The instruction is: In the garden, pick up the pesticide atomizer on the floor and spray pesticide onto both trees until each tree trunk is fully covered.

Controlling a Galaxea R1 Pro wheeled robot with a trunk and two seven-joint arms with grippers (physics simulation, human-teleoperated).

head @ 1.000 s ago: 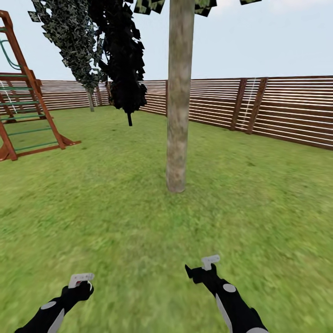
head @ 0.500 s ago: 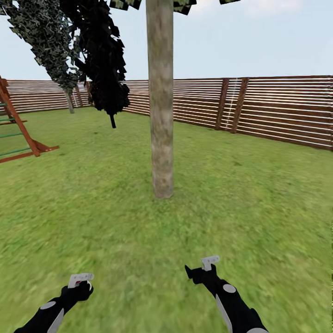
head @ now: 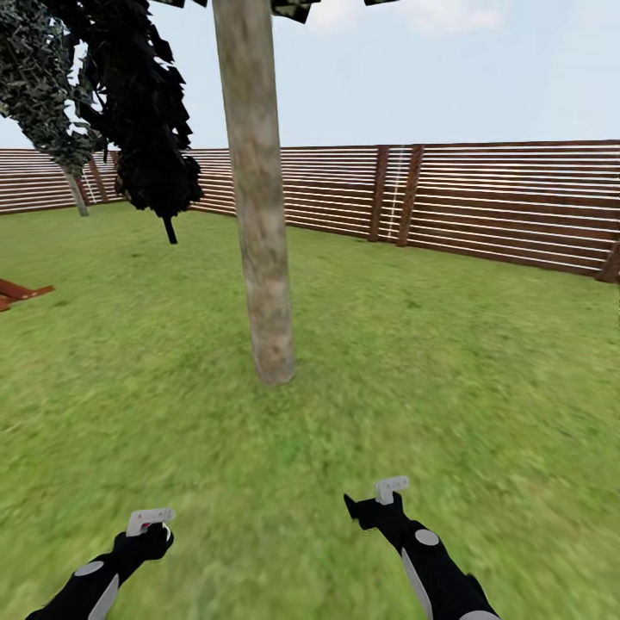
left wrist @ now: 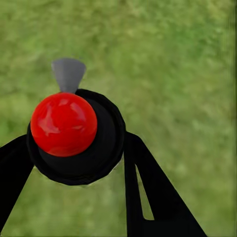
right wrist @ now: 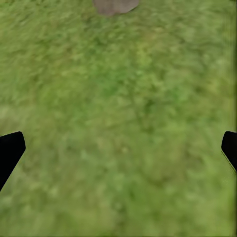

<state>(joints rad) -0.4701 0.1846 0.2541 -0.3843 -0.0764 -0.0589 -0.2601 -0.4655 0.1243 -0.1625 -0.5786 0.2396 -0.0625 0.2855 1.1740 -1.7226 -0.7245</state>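
Over on the far left, by the fence, the farther tree trunk (head: 76, 189) stands thin and grey under ragged dark foliage (head: 138, 112), well apart from the robot. A brown frame foot (head: 17, 293) rests on the grass nearby.

Low at the left, the left tool (head: 148, 523) is held out over the lawn (head: 474, 362). In the left wrist view its black fingers (left wrist: 140, 173) press against both sides of a round black body with a red knob and a grey nozzle. I take that to be the pesticide atomizer (left wrist: 106, 143), so this tool looks closed on it. The nozzle points out over bare grass.

Ahead, between the two arms, rises the near tree trunk (head: 258, 215). It is close to upright, its top leaning a little left, and its bark looks bare of spray. Its foot (right wrist: 115, 5) sits at the edge of the right wrist view. For the spray to land, I judge the left arm must swing inward, to its right, and lift the nozzle along the trunk.

Further right, the right tool (head: 379, 498) is open and empty, its fingers (right wrist: 10, 150) wide apart. The slatted fence (head: 517, 198) runs behind.
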